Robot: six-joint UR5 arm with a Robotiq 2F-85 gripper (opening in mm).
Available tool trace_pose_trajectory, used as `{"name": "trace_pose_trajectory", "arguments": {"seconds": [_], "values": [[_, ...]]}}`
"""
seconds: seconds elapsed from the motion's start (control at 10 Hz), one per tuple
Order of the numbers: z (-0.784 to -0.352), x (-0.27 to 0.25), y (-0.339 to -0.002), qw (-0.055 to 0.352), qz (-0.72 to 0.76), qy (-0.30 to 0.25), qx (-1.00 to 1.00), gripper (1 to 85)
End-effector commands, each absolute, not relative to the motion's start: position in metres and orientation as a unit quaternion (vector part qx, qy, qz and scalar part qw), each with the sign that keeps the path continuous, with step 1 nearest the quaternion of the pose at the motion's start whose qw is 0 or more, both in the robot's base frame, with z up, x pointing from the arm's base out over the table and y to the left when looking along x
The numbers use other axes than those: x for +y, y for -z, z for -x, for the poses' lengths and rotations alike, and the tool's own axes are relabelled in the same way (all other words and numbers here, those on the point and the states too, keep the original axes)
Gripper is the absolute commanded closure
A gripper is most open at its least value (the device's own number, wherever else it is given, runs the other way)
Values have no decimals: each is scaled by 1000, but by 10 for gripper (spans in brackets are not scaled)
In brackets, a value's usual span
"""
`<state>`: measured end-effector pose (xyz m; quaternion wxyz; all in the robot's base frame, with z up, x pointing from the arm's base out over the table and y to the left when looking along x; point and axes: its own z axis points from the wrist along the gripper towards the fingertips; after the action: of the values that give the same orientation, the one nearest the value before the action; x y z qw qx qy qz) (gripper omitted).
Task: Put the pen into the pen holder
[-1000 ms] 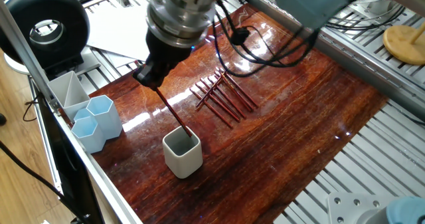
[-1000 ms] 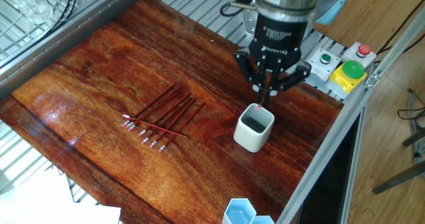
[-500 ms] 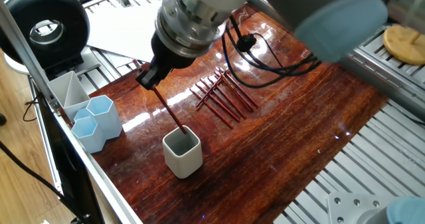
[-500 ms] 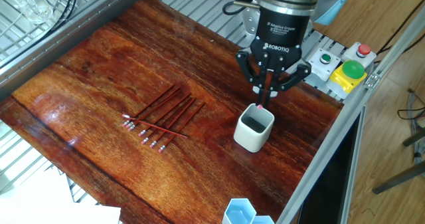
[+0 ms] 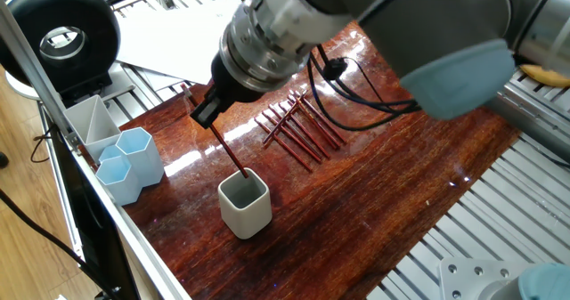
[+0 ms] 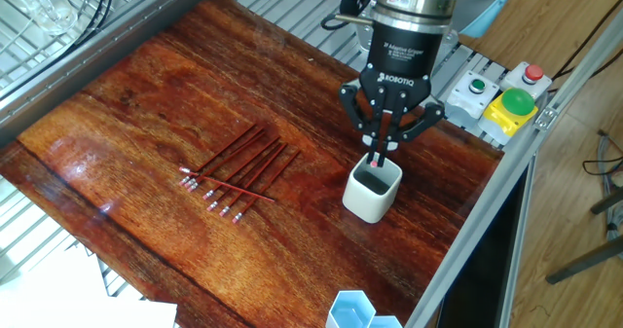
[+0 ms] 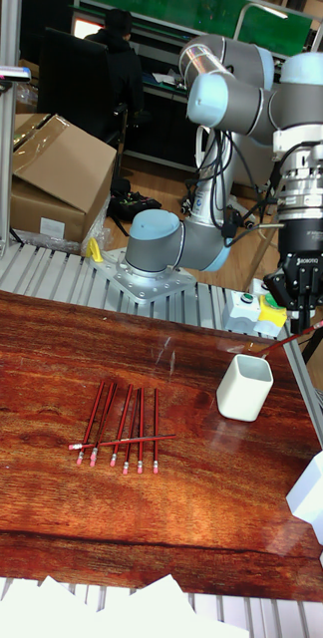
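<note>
The wooden table [image 6: 146, 114] fills the scene, and over its far right part hangs the arm [image 7: 231, 100], wrist down, with the gripper [image 6: 382, 151] pinched on the pen [image 5: 230, 153]. The fingers are clenched on the pen's upper end; that grasp shows plainly in both side views.

Here is the relation that matters. The pen hangs below the gripper and slants: its long axis runs from the fingers down toward the holder [image 6: 373, 190], tilted rather than upright. In one fixed view the lower tip sits right at the holder's far rim, seemingly just inside the mouth. In the tall view the pen lies almost flat, its pink end out to the right and its low end by the rim, so how deep the tip has gone I cannot tell. My call: the release needs the tip well inside the walls first, or the pen could tip out over the rim.

The holder stands upright on the table, below the gripper and off to its side. Apart from that pen tip, its grey inside looks empty.

Well to the left lies a row of spare pens [image 6: 238, 169], side by side, one laid across them.

At the table's edge stand the pale blue cups [image 5: 129, 162], touching each other, nothing showing inside. Just beyond them sits a grey tray [image 5: 89, 120], empty as far as I can see.
</note>
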<state>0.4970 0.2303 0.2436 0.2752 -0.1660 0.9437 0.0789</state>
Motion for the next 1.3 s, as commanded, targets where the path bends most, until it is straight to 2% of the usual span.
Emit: {"name": "trace_pose_trajectory", "arguments": {"seconds": [0.0,1.2], "values": [[-499,234,-234,287,160,-88,940,847],[-482,229,-204,285,152,-92,942,847]]}}
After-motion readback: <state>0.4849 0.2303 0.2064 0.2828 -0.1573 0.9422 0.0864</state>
